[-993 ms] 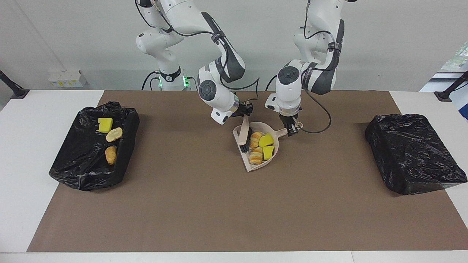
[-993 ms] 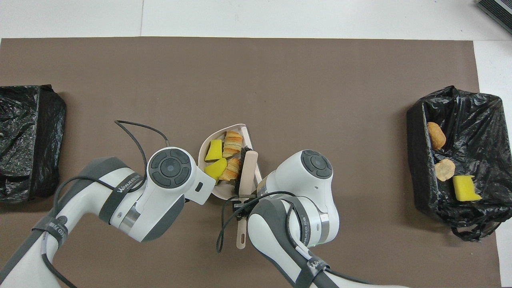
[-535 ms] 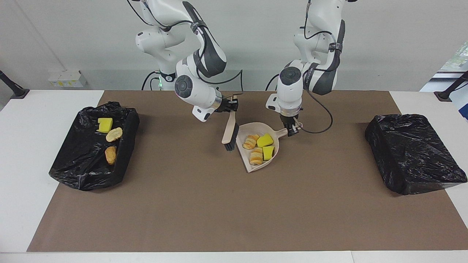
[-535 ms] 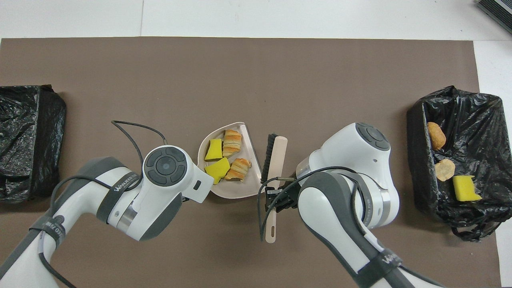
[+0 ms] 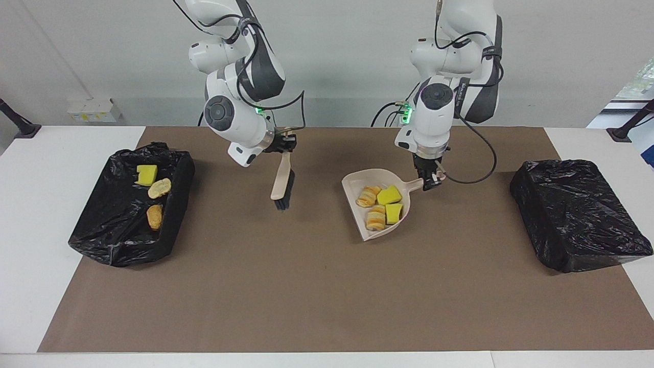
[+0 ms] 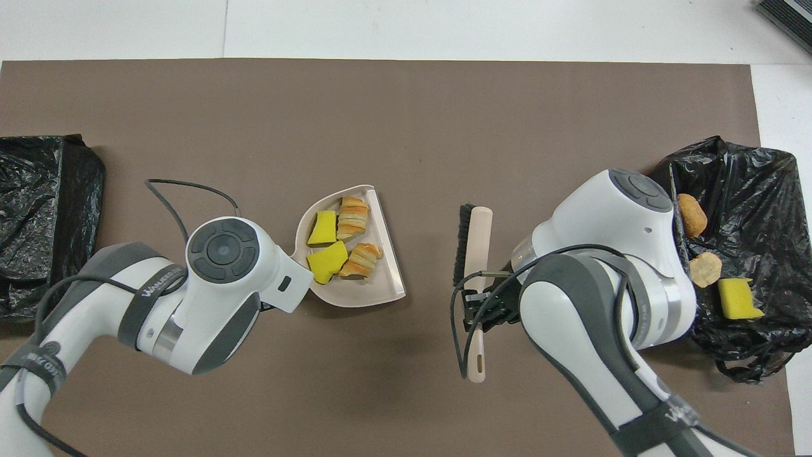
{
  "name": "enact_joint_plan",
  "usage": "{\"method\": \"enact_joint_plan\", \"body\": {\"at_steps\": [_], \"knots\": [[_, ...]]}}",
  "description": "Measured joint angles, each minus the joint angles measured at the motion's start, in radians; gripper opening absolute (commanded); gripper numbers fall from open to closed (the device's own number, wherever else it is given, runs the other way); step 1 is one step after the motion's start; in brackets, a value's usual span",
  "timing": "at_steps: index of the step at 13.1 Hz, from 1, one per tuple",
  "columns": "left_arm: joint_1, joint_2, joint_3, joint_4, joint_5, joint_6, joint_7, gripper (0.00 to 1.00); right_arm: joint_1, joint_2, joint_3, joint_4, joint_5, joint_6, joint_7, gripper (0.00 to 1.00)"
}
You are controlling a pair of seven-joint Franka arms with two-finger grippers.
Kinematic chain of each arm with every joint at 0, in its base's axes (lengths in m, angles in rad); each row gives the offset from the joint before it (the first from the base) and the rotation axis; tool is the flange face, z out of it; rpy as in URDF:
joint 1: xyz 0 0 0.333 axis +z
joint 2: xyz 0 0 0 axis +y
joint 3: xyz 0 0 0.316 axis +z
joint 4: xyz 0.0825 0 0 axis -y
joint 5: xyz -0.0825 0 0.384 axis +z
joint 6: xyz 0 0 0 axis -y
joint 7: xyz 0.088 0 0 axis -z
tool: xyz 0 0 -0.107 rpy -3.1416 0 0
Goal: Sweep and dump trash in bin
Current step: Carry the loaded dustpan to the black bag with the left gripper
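The left gripper (image 5: 428, 180), fingers clamped on its handle, holds the loaded dustpan (image 5: 357, 181) level so the trash (image 5: 380, 204) stays in, while the right gripper (image 5: 285, 143), gripping the brush (image 5: 282, 184), holds it well apart above the tabletop (image 5: 327, 286).

A beige dustpan (image 6: 380, 279) is seen beside the left end effector (image 6: 279, 304), which is at the pan's handle; it is clamped on the handle. Four trash pieces (image 6: 346, 244), two yellow and two orange-brown, are carried in the pan. A brush (image 6: 476, 254) is clamped at its handle by the right end effector (image 6: 479, 308), bristles pointing away from it. Three more trash chunks (image 6: 704, 266) lie in the open black bin (image 6: 761, 190) beside that arm. A second bin (image 6: 38, 216) is shown at the left arm's end of the worktop (image 6: 406, 114).
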Motion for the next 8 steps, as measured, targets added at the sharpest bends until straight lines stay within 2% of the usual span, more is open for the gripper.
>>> {"method": "enact_joint_plan", "body": {"at_steps": [4, 8], "knots": [[0.147, -0.037, 0.006, 0.068, -0.005, -0.049, 0.247, 0.00, -0.104, -0.005, -0.001, -0.023, -0.222, -0.049, -0.036, 0.00], [0.310, -0.037, 0.011, 0.145, -0.033, -0.087, 0.442, 0.00, -0.169, -0.040, -0.001, -0.097, -0.312, -0.051, -0.115, 0.00]]}}
